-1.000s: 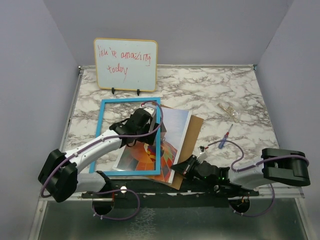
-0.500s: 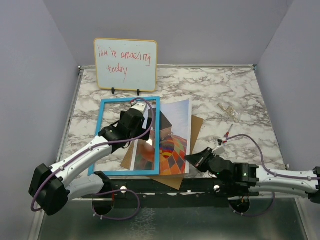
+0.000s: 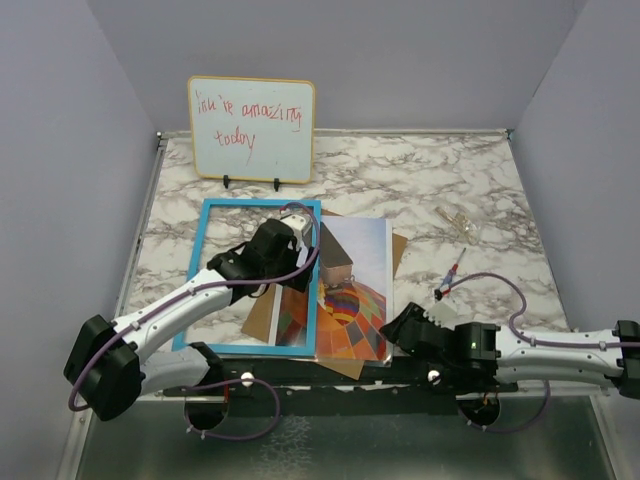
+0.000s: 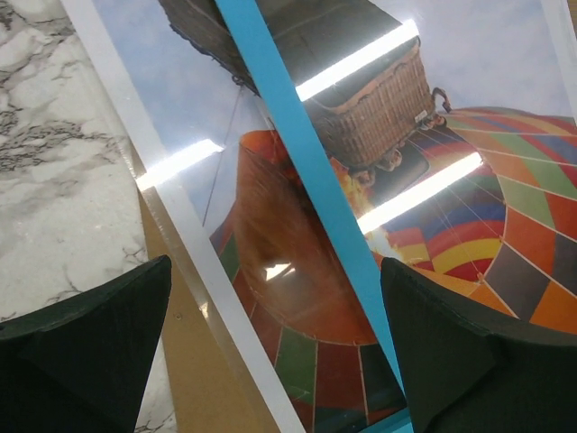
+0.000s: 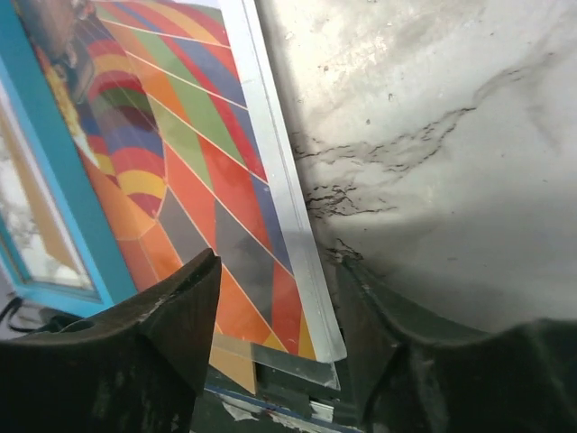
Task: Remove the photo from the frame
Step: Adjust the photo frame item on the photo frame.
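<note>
The frame [image 3: 194, 290], with its bright blue rim, lies flat on the marble table. The photo [image 3: 360, 300], a striped hot-air balloon on pale sky, sticks out to the right past the frame's right rim, over a brown backing board [image 3: 399, 255]. My left gripper [image 3: 283, 243] hovers open above the frame's right rim [image 4: 297, 153], straddling photo [image 4: 505, 207] and board [image 4: 194, 361]. My right gripper [image 3: 392, 328] is at the photo's near right corner. Its jaws stand open on either side of that corner [image 5: 315, 338], and its fingers [image 5: 171, 307] are clear of the paper.
A small whiteboard [image 3: 252, 130] with red handwriting stands at the back left. A blue-handled tool [image 3: 447, 278] and a small clear object [image 3: 460, 222] lie right of the photo. Grey walls close in both sides; a black rail runs along the near edge.
The photo slid right, out past the frame's right rim. My right gripper, shut on its corner before, has opened and let go. The left gripper stayed about in place over the rim.
</note>
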Tool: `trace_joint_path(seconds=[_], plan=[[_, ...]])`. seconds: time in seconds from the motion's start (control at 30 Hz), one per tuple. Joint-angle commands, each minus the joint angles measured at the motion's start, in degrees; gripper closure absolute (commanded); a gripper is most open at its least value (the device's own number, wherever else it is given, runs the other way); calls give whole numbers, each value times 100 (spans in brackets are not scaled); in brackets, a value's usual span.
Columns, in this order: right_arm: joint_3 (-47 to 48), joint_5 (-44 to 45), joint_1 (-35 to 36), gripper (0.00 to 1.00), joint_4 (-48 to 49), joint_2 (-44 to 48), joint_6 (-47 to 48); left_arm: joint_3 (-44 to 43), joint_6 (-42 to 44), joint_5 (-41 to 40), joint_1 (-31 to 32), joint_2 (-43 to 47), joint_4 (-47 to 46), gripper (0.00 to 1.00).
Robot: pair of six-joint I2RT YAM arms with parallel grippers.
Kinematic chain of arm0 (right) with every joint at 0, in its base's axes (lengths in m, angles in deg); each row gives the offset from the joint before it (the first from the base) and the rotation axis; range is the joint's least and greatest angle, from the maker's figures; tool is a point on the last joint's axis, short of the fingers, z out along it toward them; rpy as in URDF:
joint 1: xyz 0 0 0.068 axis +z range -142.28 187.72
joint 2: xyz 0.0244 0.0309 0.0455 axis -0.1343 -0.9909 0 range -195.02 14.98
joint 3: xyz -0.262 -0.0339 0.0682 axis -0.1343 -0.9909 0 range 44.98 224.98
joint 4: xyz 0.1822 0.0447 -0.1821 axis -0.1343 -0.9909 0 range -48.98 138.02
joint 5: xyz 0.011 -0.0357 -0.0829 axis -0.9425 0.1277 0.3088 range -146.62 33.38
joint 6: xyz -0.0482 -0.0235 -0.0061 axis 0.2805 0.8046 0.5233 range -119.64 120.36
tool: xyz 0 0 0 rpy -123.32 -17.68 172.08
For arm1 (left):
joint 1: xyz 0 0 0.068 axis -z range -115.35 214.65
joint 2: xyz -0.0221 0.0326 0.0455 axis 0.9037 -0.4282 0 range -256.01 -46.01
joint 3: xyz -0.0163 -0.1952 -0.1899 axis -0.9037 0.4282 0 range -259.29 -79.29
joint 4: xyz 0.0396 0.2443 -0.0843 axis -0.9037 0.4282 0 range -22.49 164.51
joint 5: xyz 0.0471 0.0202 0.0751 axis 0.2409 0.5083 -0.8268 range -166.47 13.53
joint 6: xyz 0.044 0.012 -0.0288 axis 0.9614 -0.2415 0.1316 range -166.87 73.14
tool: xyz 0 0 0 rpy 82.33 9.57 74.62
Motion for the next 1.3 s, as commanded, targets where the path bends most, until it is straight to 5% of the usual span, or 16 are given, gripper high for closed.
trace_joint_path(seconds=[0.0,0.27,0.57,0.8,1.27], plan=[[536,-57,-13,39,-876,-565,-133,40,122,437,63,-72,-137,3],[989,-663,-15,37,-1299,-1270,-61,31,115,437,66,-126,-123,3],[527,-1418,-15,42,-436,-805,90,4,104,437,64,-192,-79,3],[933,-1433,-14,41,-1443,-846,48,-4,104,436,67,-196,-70,3],[956,-1596,-9,41,-695,-1138,364,-13,104,424,69,-198,-39,3]])
